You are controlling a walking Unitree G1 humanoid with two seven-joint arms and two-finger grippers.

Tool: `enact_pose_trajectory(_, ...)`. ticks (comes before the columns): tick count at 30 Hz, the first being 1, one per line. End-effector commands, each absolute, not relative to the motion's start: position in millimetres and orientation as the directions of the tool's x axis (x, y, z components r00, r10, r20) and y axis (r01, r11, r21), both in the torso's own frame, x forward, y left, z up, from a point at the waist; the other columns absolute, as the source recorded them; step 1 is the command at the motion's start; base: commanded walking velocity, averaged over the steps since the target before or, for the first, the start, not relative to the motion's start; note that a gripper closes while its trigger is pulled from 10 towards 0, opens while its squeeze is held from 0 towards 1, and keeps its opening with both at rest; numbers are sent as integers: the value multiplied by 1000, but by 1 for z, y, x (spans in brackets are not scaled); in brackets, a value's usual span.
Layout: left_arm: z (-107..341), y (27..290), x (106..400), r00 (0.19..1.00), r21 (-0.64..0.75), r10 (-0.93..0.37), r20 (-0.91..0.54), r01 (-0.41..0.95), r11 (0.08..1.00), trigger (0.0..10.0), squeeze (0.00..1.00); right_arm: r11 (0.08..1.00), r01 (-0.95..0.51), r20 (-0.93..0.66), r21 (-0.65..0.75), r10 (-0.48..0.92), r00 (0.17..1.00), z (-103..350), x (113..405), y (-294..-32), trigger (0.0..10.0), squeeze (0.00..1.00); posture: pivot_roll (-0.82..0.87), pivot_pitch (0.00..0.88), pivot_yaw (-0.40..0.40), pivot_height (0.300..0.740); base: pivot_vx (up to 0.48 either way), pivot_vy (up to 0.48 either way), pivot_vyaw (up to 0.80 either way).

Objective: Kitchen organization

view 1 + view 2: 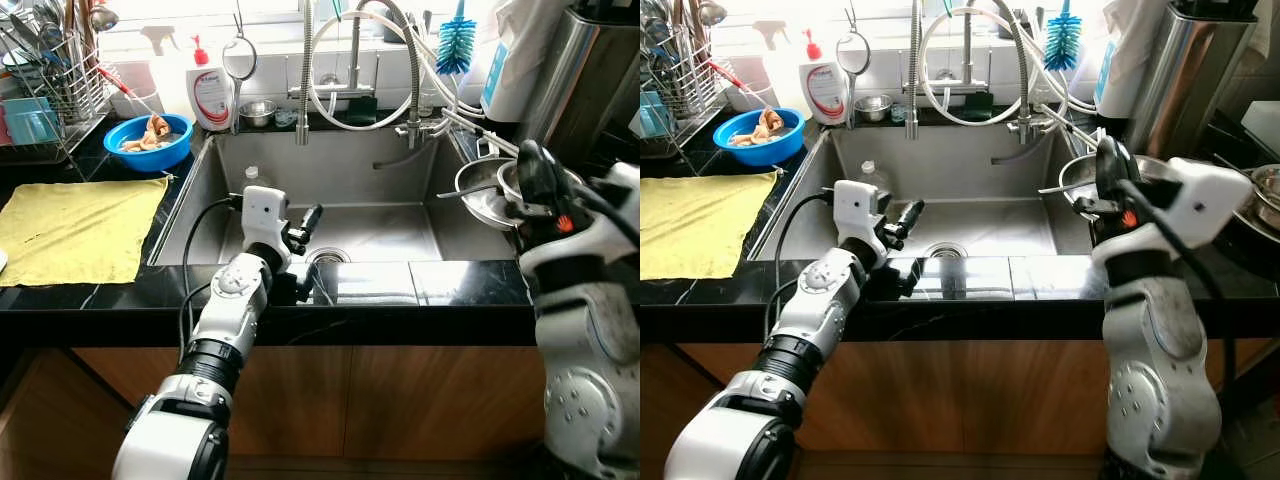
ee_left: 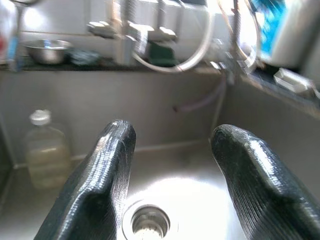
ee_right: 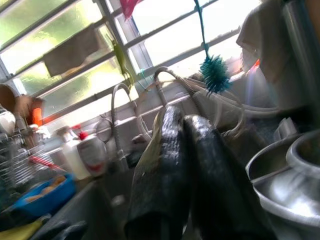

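I have the robot standing square to the sink [image 1: 400, 180], and I read this as an early reaching step in tidying the kitchen, with nothing yet collected. My left gripper [image 1: 305, 228] hangs over the near edge of the basin, pointing toward the far wall; in its wrist view the two black fingers [image 2: 105, 170] stand well apart with nothing between them, and the drain [image 2: 146, 222] lies below the gap. A small capped bottle [image 2: 46, 150] of pale liquid stands in the far left corner of the basin, against the wall, and I judge that to be the likeliest thing to fetch from here. My right gripper [image 1: 1110, 165] is raised at the right side of the sink, near the stacked steel bowls [image 1: 490, 190] on the counter; its fingers [image 3: 200, 165] are pressed together, and a thin pale strip seems to lie along one of them, though I cannot tell whether it is held. On the left counter sit a yellow cloth [image 1: 75, 225], a blue bowl [image 1: 150, 140] of scraps and a dish rack [image 1: 50, 90]. Next, I would swing the left gripper left and further into the basin, keeping the fingers spread until they straddle the bottle.
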State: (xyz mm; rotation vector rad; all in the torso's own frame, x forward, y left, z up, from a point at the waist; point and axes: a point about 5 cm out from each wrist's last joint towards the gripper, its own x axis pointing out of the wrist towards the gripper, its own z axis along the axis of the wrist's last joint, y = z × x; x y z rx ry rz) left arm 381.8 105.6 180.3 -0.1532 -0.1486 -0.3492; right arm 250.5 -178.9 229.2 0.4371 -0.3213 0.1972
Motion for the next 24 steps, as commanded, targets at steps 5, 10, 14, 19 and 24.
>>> enact_pose_trajectory(5,197,124,391,942,-250,-276,190,318,915,10000,0,767,-410,399,494,219,890,221,232,-172,10000,0,-39,0,45,740,0,0,0)
enact_pose_trajectory(10,198,126,392,940,-345,-289,182,336,876,10000,0,665,-470,435,580,235,869,214,219,-175,10000,0,-39,0,45,740,0,0,0)
enact_pose_trajectory(14,194,123,392,928,-435,-336,160,372,820,10000,0,596,-450,433,665,182,883,201,211,-187,10000,0,-43,0,46,740,0,0,0)
enact_pose_trajectory(19,191,117,387,892,-441,-424,155,447,778,10000,0,542,-425,421,725,139,896,190,201,-201,10000,0,-47,0,49,740,0,0,0)
enact_pose_trajectory(24,192,115,386,880,-485,-450,155,464,741,10000,0,482,-416,413,771,119,903,183,193,-212,10000,0,-46,0,48,740,0,0,0)
